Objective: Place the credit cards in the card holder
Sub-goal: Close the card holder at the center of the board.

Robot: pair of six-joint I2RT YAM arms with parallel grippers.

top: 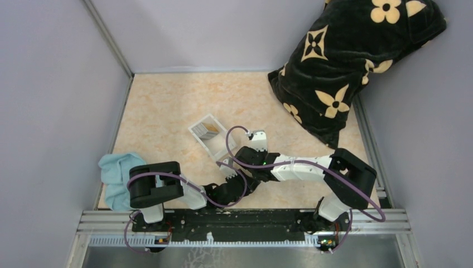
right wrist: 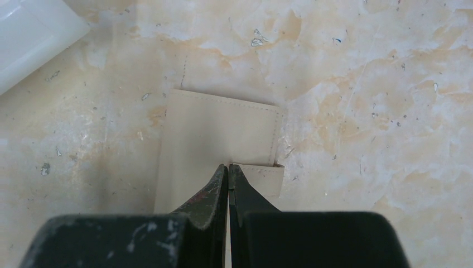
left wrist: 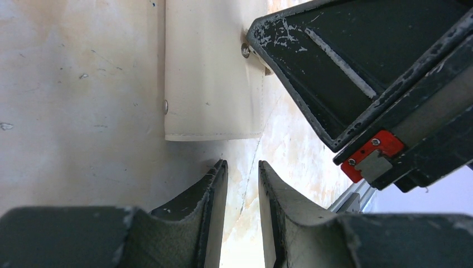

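I am looking down on a beige, orange-veined marbled tabletop [top: 167, 111] that is sitting boxed in by plain pale lilac-grey walls [top: 50, 84]. A black plush pillow with cream flower motifs [top: 346, 61] is leaning in the far right corner. A ribbed aluminium rail [top: 245, 215] is running along the near edge, and soft, even light is falling throughout.

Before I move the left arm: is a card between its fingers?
No, the gap between the left fingers is empty; only table shows through.
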